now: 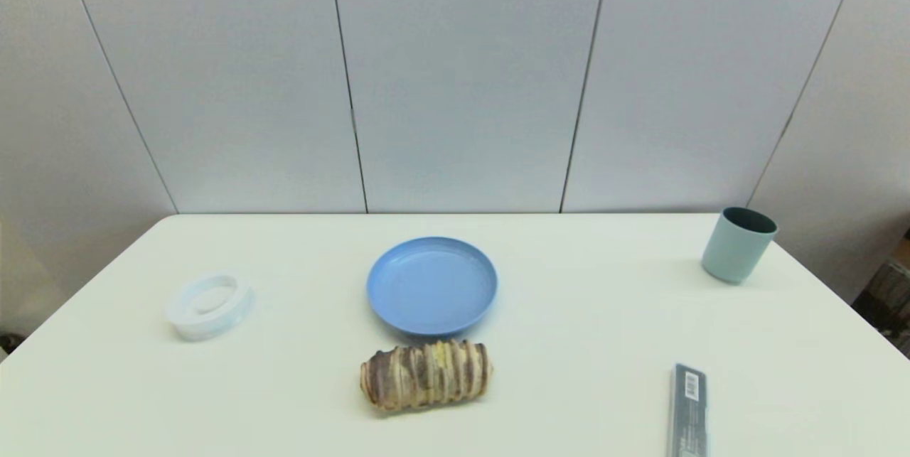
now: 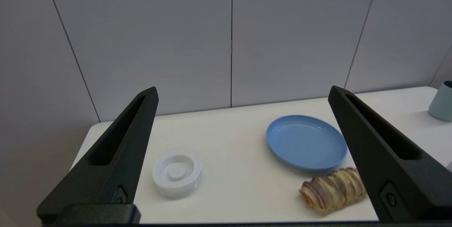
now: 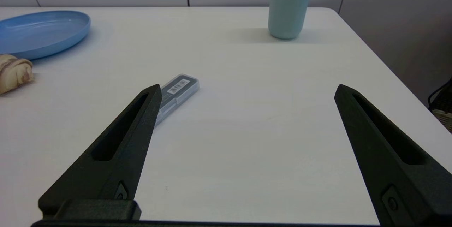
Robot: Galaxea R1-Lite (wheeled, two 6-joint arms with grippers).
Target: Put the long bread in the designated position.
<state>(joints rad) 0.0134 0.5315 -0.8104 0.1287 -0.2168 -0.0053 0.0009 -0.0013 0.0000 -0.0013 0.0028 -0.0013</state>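
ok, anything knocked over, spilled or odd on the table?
Nothing stands out. The bread lies flat just in front of the plate, the cup is upright, and the grey box and white round dish sit flat. Both grippers, left and right, are open and empty.

This looks like a robot test cell in a lab rather than a home or kitchen. A plain white table (image 1: 569,343) stands against bare grey-white wall panels (image 1: 462,73) split by thin dark seams, with no cupboards, sink or appliances. Spaced apart on the table like test props lie a blue plate (image 1: 431,285), a striped loaf just in front of it, a teal cup (image 1: 737,244) far to the plate's right, a white round dish (image 1: 210,305) to its left and a grey barcoded box (image 1: 688,411).
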